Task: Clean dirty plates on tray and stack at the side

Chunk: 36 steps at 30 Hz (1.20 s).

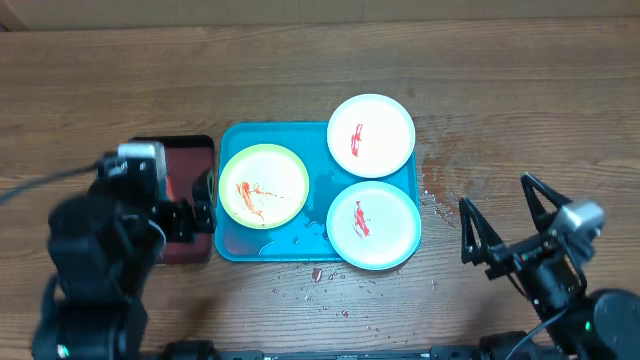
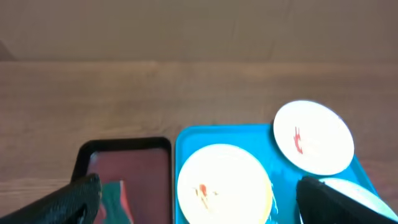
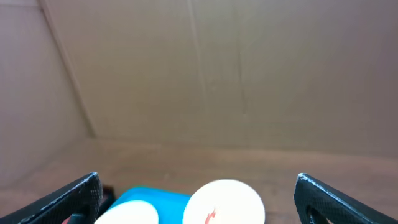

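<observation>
Both claws are spread wide and empty, the left claw [image 1: 196,213] above the dark red tray [image 1: 185,150], the right claw [image 1: 494,190] over bare worktop [image 1: 100,80] well right of the turquoise tray [image 1: 240,245]. On that tray lie the smeared yellow-green plate [image 1: 263,186], white plate [image 1: 371,135] and aqua plate [image 1: 373,225], the last two overhanging its rim. A wipe pressed on an overhanging edge would likely tip that plate and sling sauce.

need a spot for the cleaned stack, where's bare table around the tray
Widest bare table runs along the far side of the tray. A smaller patch lies between the tray's right edge and the right gripper, speckled with wet droplets. The tray is crowded with three plates; the dark red tray sits close on its left.
</observation>
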Motion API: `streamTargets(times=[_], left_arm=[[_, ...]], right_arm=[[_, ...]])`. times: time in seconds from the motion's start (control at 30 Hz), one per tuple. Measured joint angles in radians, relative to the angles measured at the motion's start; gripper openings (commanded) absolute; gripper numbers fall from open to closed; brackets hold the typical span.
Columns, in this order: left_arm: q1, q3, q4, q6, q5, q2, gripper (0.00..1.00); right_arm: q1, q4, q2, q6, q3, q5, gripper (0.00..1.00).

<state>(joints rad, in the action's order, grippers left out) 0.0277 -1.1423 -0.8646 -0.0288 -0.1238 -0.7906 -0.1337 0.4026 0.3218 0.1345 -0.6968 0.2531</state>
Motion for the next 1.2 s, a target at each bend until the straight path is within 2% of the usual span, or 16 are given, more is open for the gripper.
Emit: streamTargets(times=[0.2, 0.37, 0.47, 0.57, 0.7, 0.73, 0.77, 0.83, 0.97, 1.03, 1.2], left_arm=[[0.0, -0.316, -0.294, 0.008, -0.082, -0.251, 1.0], [0.0, -0.612, -0.548, 0.011, -0.154, -0.474, 1.0], [0.0, -0.721, -0.618, 0.011, -0.161, -0.571, 1.0], [0.0, -0.75, -0.623, 0.011, -0.143, -0.629, 1.0], [0.0, -0.752, -0.593, 0.011, -0.089, -0.69, 1.0], [0.0, -0.752, -0.583, 0.011, -0.077, -0.708, 1.0], [0.0, -0.752, -0.579, 0.011, -0.069, -0.724, 1.0], [0.0, -0.753, -0.577, 0.011, -0.056, -0.759, 1.0], [0.004, -0.753, -0.579, 0.01, 0.014, -0.811, 1.0], [0.023, -0.755, -0.581, 0.0, 0.089, -0.813, 1.0], [0.051, -0.761, -0.587, -0.04, 0.157, -0.813, 1.0]], right_arm=[[0.0, 0.19, 0.262, 0.003, -0.216, 0.047, 1.0], [0.0, 0.475, 0.558, 0.004, -0.477, 0.109, 1.0], [0.0, 0.664, 0.743, 0.004, -0.641, 0.13, 1.0], [-0.001, 0.756, 0.897, 0.003, -0.747, 0.14, 1.0], [-0.001, 0.711, 1.049, 0.004, -0.772, 0.185, 1.0], [-0.001, 0.705, 1.083, 0.004, -0.772, 0.208, 0.97], [-0.001, 0.694, 1.117, 0.003, -0.772, 0.238, 0.84], [-0.005, 0.648, 1.184, 0.006, -0.772, 0.295, 0.72], [-0.066, 0.559, 1.289, 0.074, -0.772, 0.308, 0.7], [-0.156, 0.502, 1.327, 0.148, -0.772, 0.232, 0.69], [-0.36, 0.397, 1.407, 0.269, -0.776, 0.023, 0.66]])
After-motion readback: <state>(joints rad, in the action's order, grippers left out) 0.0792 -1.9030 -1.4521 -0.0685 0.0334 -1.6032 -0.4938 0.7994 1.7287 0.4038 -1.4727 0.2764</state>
